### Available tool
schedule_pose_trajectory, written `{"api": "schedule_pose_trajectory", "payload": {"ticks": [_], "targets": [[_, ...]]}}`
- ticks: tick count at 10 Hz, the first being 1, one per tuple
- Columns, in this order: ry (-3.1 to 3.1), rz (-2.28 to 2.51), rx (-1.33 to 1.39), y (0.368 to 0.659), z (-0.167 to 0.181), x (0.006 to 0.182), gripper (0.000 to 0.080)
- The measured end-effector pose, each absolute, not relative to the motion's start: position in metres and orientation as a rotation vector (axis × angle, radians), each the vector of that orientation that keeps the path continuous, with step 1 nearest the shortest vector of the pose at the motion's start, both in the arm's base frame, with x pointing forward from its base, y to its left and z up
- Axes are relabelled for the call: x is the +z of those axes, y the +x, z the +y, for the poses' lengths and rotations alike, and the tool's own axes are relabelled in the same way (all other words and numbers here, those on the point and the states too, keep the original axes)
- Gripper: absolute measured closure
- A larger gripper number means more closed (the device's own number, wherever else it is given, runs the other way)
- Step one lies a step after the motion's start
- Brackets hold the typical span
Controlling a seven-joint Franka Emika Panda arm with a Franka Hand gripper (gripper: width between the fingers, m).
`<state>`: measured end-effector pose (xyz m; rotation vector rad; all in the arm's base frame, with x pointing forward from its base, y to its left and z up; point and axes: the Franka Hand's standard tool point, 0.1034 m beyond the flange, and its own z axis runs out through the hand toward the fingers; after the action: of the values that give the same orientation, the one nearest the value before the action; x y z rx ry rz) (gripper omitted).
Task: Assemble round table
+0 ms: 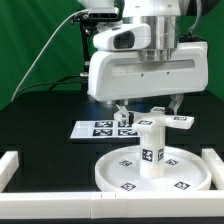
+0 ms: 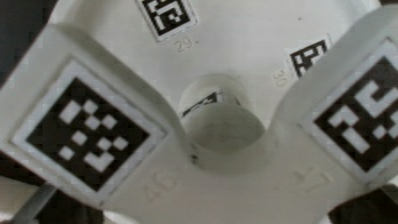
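White plastic parts: all furniture pieces carry black-and-white square tags.
Round disc [image 1: 152,173]: lies flat on the black bench near its front edge, toward the exterior view's right; raised rim faces up.
Leg [image 1: 152,148]: short cylinder standing upright at the centre of the disc, touching it; one tag faces the exterior camera.
Cross-shaped base [image 1: 157,121]: sits level at the top of the leg, arms spreading sideways; whether it is fully seated on the leg cannot be told.
Gripper [image 1: 148,106]: hangs directly over the base, its fingers reaching down to the arms; the exterior view does not resolve contact, so whether it is spread or clamped cannot be told.
Wrist view: shows the leg [image 2: 228,125] end-on between two tagged arms of the base [image 2: 89,120], with the disc [image 2: 214,35] behind.
Marker board [image 1: 100,128]: flat tag strip on the bench behind the disc, toward the rear edge.
Border rail [image 1: 22,163]: white blocks along the bench's front edge and both front corners.
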<state>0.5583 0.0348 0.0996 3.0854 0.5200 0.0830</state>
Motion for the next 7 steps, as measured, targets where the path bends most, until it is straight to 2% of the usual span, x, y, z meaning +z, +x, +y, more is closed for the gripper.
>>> {"api": "schedule_pose_trajectory", "payload": {"ticks": [1,2,3,4,7], "targets": [[3.086,0.516,0.083,0.5582,0.0347,0.0994,0.0150],[3.093,0.475,0.083,0.5582,0.0347,0.0994,0.0299],[3.095,0.466,0.083,0.5583,0.0347,0.0995,0.0299],[3.110,0.379,0.084,0.5583,0.0350,0.0995,0.0358],[3.139,-0.065,0.110,0.5614,0.0360,0.0990,0.0358]]}}
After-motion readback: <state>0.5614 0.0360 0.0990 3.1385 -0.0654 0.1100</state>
